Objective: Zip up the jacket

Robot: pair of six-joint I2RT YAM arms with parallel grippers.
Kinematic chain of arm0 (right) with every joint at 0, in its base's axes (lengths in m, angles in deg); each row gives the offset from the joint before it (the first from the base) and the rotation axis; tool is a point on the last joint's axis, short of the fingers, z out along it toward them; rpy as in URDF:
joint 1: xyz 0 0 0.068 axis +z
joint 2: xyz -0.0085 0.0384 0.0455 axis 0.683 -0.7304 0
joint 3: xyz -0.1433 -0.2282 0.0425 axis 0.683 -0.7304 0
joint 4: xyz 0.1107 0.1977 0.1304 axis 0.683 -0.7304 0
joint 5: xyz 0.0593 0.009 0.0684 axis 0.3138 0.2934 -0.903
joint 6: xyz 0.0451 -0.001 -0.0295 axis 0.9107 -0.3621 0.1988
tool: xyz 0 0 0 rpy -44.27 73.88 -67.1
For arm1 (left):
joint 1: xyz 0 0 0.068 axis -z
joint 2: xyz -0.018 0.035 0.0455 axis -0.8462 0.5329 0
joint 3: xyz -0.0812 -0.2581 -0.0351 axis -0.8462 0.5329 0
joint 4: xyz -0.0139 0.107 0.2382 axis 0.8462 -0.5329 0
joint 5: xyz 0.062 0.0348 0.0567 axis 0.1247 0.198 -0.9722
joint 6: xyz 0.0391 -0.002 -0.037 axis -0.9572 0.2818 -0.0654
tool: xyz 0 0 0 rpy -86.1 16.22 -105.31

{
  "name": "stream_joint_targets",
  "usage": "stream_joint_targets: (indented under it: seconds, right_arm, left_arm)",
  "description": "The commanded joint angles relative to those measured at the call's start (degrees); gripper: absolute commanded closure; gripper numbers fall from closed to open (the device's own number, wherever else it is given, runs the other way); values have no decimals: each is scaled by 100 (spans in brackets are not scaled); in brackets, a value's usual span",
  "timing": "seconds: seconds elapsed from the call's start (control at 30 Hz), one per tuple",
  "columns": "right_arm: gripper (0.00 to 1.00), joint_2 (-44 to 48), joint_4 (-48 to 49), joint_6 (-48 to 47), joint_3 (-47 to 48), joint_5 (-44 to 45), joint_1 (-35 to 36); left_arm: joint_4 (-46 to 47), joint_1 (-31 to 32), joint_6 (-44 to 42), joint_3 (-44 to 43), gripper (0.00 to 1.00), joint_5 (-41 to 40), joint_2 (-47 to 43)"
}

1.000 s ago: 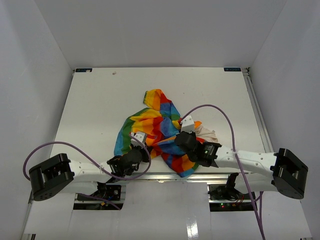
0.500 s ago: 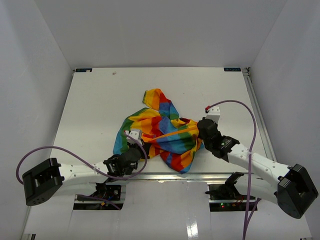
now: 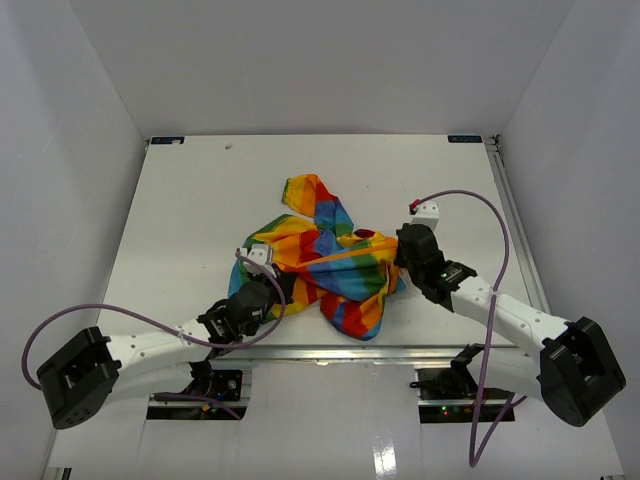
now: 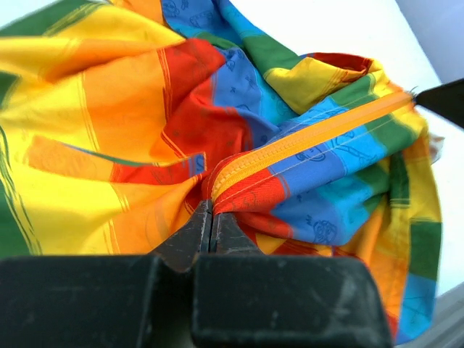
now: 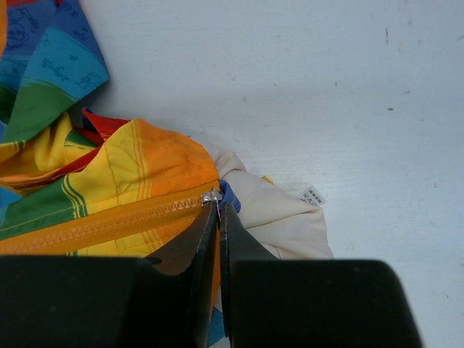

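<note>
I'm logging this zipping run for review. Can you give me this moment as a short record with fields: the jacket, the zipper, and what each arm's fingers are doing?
jacket: rainbow blocks, bunched near the middle of the white table
zipper: orange, pulled straight between the two grippers, looks closed along the visible stretch
left gripper: fingers shut on the fabric at one end of the zipper
right gripper: fingers shut at the zipper pull at the other end, beside the cream lining

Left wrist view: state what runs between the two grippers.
The jacket: its orange zipper stretches straight from the left gripper to the right gripper, as the left wrist view shows.
</note>
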Motion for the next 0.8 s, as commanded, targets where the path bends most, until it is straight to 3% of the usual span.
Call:
stream_joint_targets:
  seconds: [0.0, 0.23, 0.37, 0.4, 0.47, 0.57, 0.6, 0.67, 0.77]
  right_arm:
    - [92, -294, 418, -848, 744, 630, -356]
    - [92, -1200, 603, -1414, 1809, 420, -397]
    - [90, -1456, 563, -1540, 2150, 389, -415]
    - [81, -1461, 523, -1543, 2187, 336, -416]
    - [44, -1391, 352, -1551, 2232, 279, -408]
    - [11, -1232, 118, -1463, 2257, 128, -416]
    - [8, -1143, -67, -1381, 2277, -3, -416]
    - [2, -1035, -384, -1250, 2373, -336, -407]
    - [8, -842, -764, -976, 2456, -916, -398]
  left_arm:
    - [63, -513, -848, -679, 100, -98, 598]
    - [-101, -886, -1724, -2229, 100, 497, 2159]
    - [-529, -1041, -2063, -2992, 98, 860, 2552]
    - [-694, -1050, -2135, -3137, 85, 958, 2575]
    - [-926, -1044, -2146, -3200, 61, 1351, 2484]
    - [-807, -1025, -2015, -2697, 21, 1787, 2090]
    - [-765, -1025, -1940, -2530, 5, 1904, 1884]
    - [-766, -1025, -1885, -2384, 2, 2125, 1614]
    - [-923, -995, -1748, -2325, 2, 2552, 1207]
